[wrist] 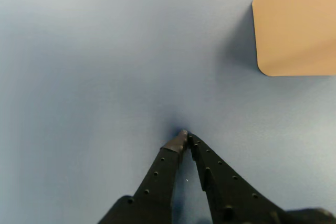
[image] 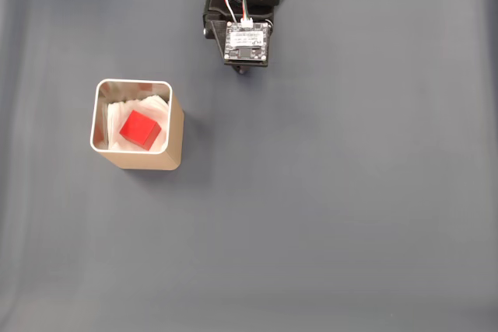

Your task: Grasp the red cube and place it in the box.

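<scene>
A: Tan cardboard box [image: 176,136] sits left of centre on the bench [image: 350,215] in the fixed view, open top, pale grey rim, white lining inside.

B: Cube?

A: Red cube [image: 140,129] lies inside the box, on the white lining, turned a bit askew to the walls. It looks clear of the rim on all sides.

B: Bench surface?

A: Grey-blue mat, plain, faint creases down the left side.

B: Next to the right?

A: Arm [image: 247,5] at top centre of the fixed view, black body, red and white wires running to a small circuit board [image: 247,42] facing up. Well apart from the box.

B: Gripper state?

A: Wrist view: gripper [wrist: 185,136] comes up from the bottom edge, both black fingers pressed together at the tips, pinching nothing. The tips are at or just over the mat, with a small shadow there; can't tell if they touch it.

B: Anything right of that?

A: Box again [wrist: 296,24] in the top right corner of the wrist view, a tan face with a rounded corner, well apart from the fingertips.
</scene>
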`<state>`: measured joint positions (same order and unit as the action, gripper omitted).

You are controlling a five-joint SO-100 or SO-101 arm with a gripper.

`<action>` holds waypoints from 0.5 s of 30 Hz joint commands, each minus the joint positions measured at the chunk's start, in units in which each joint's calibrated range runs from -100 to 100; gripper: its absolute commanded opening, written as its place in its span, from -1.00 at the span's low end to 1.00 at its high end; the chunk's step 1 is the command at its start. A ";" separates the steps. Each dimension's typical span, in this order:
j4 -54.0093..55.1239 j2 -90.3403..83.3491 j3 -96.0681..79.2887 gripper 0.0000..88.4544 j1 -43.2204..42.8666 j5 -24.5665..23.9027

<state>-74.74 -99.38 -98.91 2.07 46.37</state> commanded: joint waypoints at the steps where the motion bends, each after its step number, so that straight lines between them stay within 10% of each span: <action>1: -1.14 -0.54 -0.91 -1.00 -1.04 -1.03; 15: -1.46 -0.54 -0.91 -0.98 -2.39 0.29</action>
<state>-74.98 -99.38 -98.91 0.11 46.47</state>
